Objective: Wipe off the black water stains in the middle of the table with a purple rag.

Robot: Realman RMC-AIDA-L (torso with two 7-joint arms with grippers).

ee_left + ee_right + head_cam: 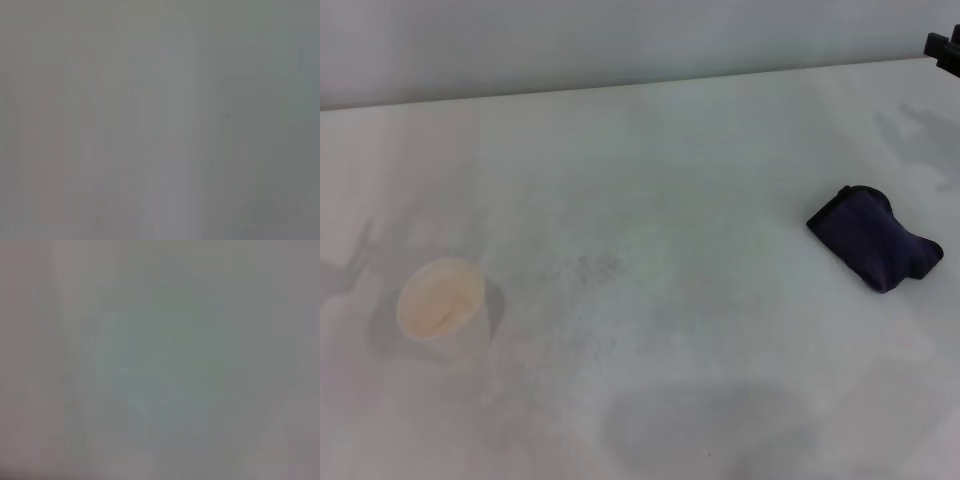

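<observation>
The purple rag (876,240) lies crumpled on the right side of the white table (720,150), dark purple with black edging. No dark round blot shows on the table; only faint grey speckles (595,268) mark its middle. A small black part of my right gripper (945,48) pokes in at the far right edge, beyond and well apart from the rag. My left gripper is out of the head view. Both wrist views show only a plain grey blur.
A white paper cup (442,303) stands upright on the left side of the table, its inside faintly tan. The table's far edge meets a pale wall at the back. A soft shadow lies on the near middle of the table.
</observation>
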